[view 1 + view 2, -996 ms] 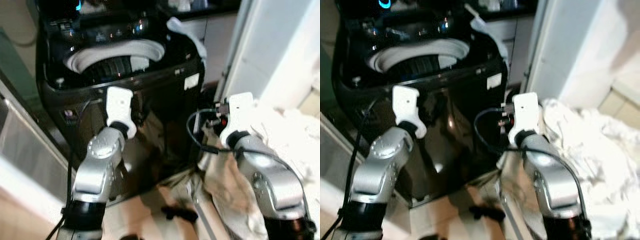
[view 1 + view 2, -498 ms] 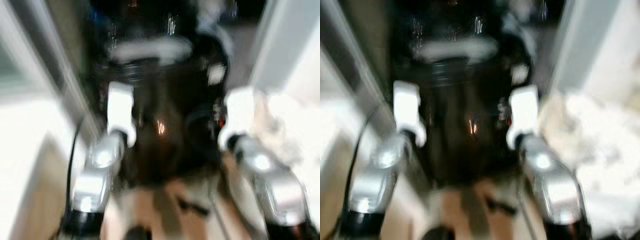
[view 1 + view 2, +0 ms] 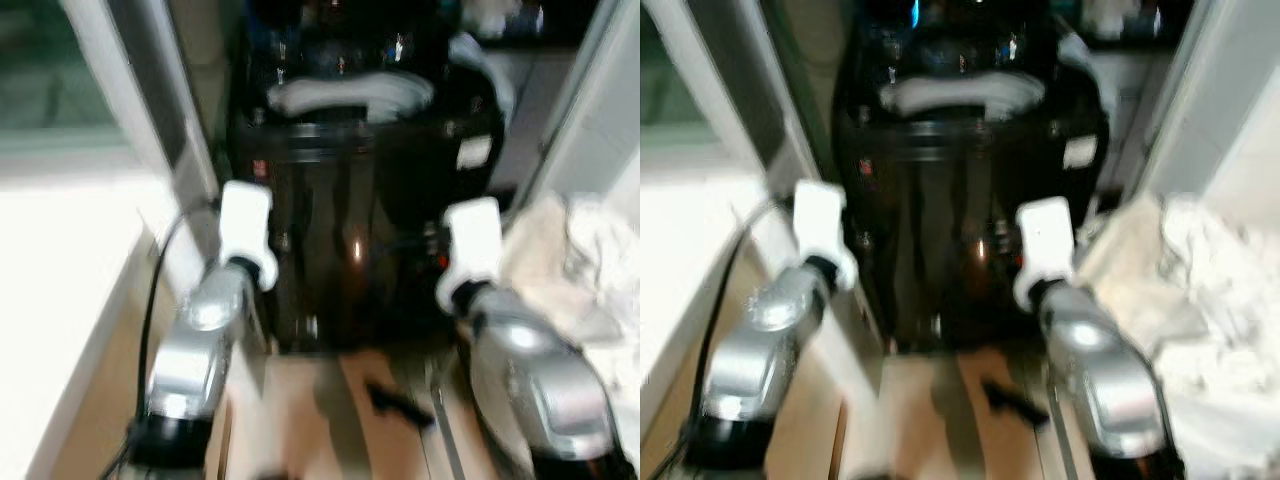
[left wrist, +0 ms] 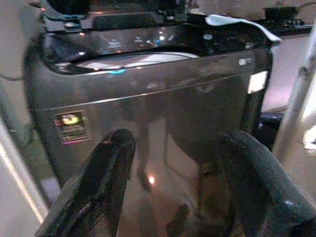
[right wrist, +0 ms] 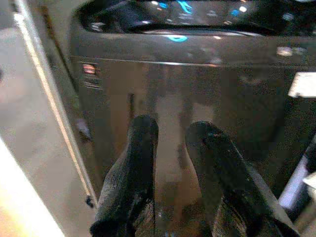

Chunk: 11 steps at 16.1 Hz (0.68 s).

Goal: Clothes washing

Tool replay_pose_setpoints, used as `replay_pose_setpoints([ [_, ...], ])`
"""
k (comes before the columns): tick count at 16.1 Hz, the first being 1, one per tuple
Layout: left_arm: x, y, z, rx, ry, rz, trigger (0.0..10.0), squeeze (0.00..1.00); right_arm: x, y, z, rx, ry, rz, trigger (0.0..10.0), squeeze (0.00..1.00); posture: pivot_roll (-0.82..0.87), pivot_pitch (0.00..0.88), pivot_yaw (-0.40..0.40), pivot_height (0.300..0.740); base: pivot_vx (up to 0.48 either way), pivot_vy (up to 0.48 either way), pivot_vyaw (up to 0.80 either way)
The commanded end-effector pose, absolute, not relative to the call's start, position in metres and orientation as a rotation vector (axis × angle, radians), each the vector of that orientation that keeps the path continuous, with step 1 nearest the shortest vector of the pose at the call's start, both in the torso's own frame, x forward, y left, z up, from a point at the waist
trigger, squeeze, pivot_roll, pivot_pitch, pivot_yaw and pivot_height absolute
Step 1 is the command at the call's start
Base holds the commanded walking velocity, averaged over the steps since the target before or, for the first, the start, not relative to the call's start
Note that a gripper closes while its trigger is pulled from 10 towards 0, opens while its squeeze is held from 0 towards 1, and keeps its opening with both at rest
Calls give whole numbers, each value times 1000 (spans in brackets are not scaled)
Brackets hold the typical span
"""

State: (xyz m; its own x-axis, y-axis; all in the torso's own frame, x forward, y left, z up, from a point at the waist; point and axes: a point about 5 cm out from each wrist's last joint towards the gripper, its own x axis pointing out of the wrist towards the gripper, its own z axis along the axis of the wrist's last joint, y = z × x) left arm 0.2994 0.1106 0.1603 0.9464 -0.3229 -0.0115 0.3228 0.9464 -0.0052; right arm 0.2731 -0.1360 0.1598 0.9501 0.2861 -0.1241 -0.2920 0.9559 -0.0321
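Since a second ago your whole view has swung: the washing machine (image 3: 365,190) now sits squarely at 12 o'clock instead of off toward 11, and a bright white frame has come in at 9 o'clock. That is the camera turning, not the things moving. You are standing in front of the machine with both arms raised toward its dark front panel. The left gripper (image 4: 173,192) has its jaws wide apart and empty. The right gripper (image 5: 170,173) has its jaws a little apart and empty. The tub opening (image 3: 350,92) is uncovered, its white rim showing. The heap of pale clothes (image 3: 575,265) lies at 3 o'clock beside the machine, so loading looks barely begun; the bulk is still to go in.
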Motion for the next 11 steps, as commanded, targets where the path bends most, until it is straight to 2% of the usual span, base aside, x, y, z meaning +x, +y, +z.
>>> replay_pose_setpoints([
  [1, 297, 119, 155, -5, 32, -299, 10000, 0, 273, -132, 154, -69, 140, 310, 10000, 0, 7, 0, 42, 740, 0, 0, 0],
  [3, 295, 118, 153, -1, 40, -310, 10000, 0, 274, -131, 150, -105, 160, 327, 10000, 0, 11, 0, 36, 740, 0, 0, 0],
  [5, 294, 120, 153, 2, 41, -309, 10000, 0, 275, -131, 148, -101, 166, 321, 10000, 0, 14, 0, 36, 740, -242, 0, 0],
  [7, 293, 123, 149, 6, 65, -295, 10000, 0, 273, -129, 141, -104, 193, 324, 10000, 0, 16, 0, 36, 740, 0, 0, 0],
  [9, 297, 125, 145, 80, 81, -221, 10000, 0, 272, -133, 131, -100, 232, 275, 10000, 0, 18, 0, 33, 740, 0, 0, 0],
  [11, 299, 122, 149, 60, 62, -237, 10000, 0, 274, -135, 131, -80, 233, 249, 10000, 0, 15, 0, 36, 740, 0, 0, 0],
])
